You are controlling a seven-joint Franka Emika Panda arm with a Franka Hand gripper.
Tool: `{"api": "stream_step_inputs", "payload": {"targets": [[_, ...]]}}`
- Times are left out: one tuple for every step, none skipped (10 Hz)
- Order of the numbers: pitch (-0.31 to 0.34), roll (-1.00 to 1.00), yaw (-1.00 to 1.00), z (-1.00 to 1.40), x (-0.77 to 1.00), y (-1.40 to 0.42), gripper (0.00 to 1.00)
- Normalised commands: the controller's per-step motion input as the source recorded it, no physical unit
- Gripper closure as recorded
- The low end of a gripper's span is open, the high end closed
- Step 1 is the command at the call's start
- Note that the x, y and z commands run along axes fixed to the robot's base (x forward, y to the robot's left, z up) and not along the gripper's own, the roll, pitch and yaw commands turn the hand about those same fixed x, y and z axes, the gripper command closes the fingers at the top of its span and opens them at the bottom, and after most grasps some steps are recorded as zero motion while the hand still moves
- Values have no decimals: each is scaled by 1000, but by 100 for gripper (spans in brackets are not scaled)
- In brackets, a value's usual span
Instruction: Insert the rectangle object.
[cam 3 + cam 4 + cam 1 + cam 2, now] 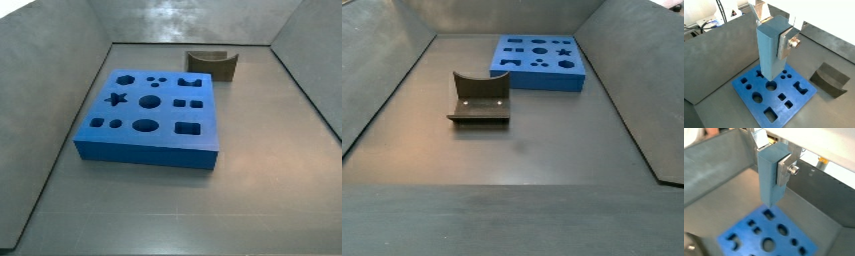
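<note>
Both wrist views only: gripper, rectangle object.

A gripper of flat, silvery metal fingers clamps the rectangle object, a smooth, matt pale-blue bar. Above and to the right of the matt blue plastic-looking board, at about 1 to 2 o'clock in one side view, stands the dark fixture on dull grey flooring.

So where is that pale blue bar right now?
The rectangle object is clamped upright in the gripper, hanging above the blue board in both wrist views; neither side view shows it.
</note>
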Motion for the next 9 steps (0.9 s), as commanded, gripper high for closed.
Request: {"api": "stream_step_inputs", "payload": {"targets": [[267, 22, -8, -783, -518, -1000, 100], [156, 18, 14, -696, -394, -974, 100], [80, -5, 15, -428, -190, -697, 100], [51, 1, 19, -245, -102, -493, 100], [40, 13, 20, -152, -68, -359, 100], [-36, 124, -176, 812, 642, 1000, 100], [-5, 96, -170, 793, 602, 1000, 100], [54, 38, -130, 588, 401, 704, 100], [32, 30, -54, 257, 214, 303, 100]]}}
